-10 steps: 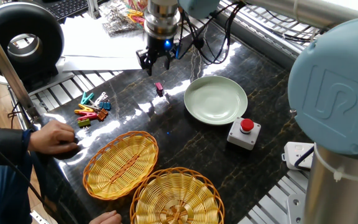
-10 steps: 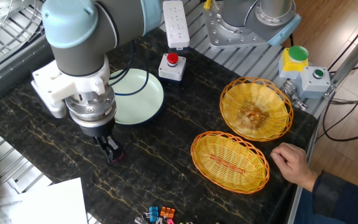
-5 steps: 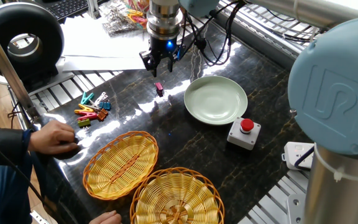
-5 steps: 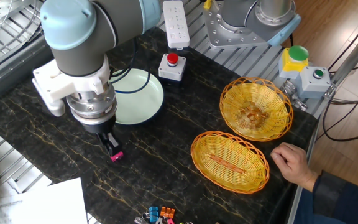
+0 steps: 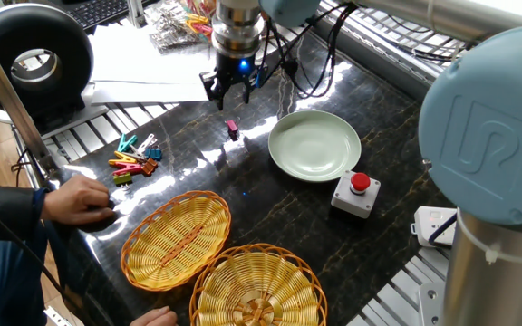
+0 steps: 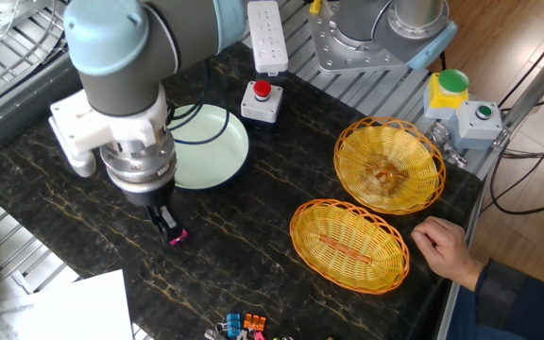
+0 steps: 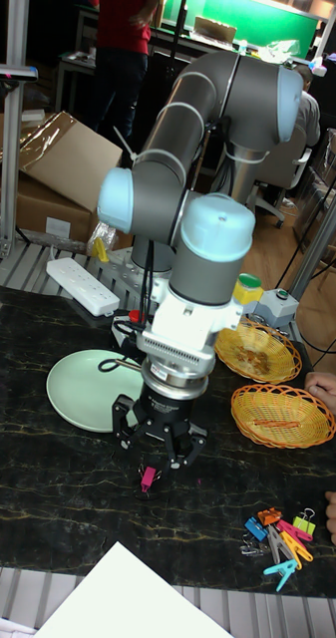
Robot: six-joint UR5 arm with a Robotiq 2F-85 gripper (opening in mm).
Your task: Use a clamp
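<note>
While the black two-finger gripper hangs over the dark marble-patterned table, its fingers spread and pinching nothing, the tiny pink plastic clamp with a dark end lies on the tabletop just below it, left of the round pale green plate. In the tall fixed view the clamp shows right under the fingertips. The heap of coloured clips sits well apart, farther left.

One pink clamp, one green plate, two wicker baskets, one clip heap, one red-button box.
</note>
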